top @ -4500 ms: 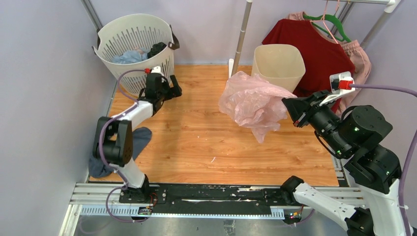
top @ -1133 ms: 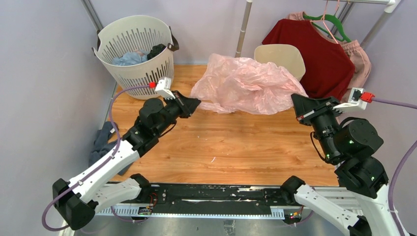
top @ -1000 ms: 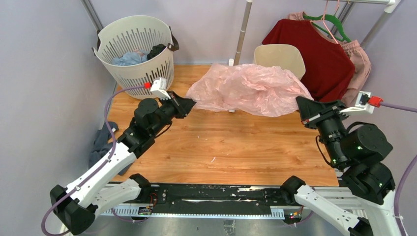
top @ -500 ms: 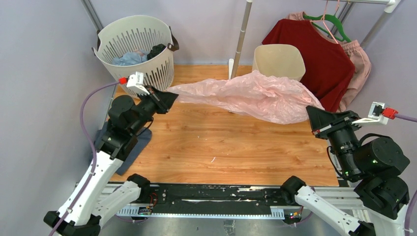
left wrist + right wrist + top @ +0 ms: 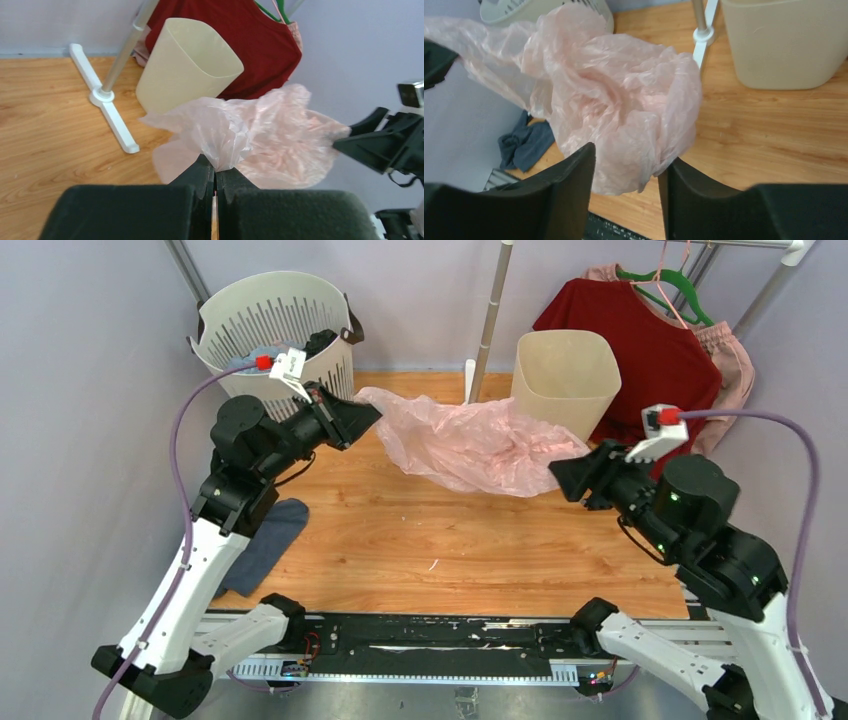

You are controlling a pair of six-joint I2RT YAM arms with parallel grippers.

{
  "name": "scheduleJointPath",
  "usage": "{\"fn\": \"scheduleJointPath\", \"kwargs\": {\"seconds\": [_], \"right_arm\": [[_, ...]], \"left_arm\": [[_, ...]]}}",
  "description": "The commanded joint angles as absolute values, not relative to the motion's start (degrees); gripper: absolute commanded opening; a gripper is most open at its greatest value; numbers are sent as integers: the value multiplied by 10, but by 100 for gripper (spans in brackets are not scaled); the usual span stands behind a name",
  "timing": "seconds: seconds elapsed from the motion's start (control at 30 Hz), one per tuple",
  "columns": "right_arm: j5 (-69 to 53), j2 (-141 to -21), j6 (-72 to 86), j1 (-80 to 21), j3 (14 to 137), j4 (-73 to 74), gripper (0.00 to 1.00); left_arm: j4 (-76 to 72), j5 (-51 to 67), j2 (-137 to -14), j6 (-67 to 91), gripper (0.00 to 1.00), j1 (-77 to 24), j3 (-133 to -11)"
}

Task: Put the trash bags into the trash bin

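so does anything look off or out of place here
A blue-grey cloth lies crumpled at the left edge of the table, looking dropped. The trash bag hangs bunched, pinched by the left gripper, not yet in the trash bin.

- Your crinkled pink trash bag [image 5: 465,440]: pinched in the left fingers [image 5: 197,175], bulging between the parted right fingers [image 5: 574,182].
- Cream trash bin [image 5: 565,380]: upright, beyond both.
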State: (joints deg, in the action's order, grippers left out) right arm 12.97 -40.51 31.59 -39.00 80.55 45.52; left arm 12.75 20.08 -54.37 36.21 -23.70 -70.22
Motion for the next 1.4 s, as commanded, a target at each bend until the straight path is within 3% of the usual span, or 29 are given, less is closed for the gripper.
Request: {"fn": "scheduleJointPath", "kwargs": {"seconds": [0.0,0.03,0.27,0.53,0.73,0.93,1.17,1.37], "right_arm": [[36,-447,276,-397,827,514,63],[25,-458,273,-397,827,522,68],[-29,-477,267,-396,795,515,65],[-17,-534,231,-396,801,579,71],[-127,-429,252,-396,624,313,79],[-139,-388,286,-396,533,149,79],[-85,-420,248,-397,600,206,76],[90,-499,199,-397,757,444,75]], "left_arm": [[99,277,-560,372,0,-233,-741],[94,284,-565,376,0,-233,-750],[67,306,-584,398,0,-233,-779],[54,316,-595,409,0,-233,-798],[32,336,-599,430,0,-233,-811],[23,351,-599,442,0,-233,-815],[36,355,-599,435,0,-233,-825],[43,353,-602,429,0,-233,-834]]}}
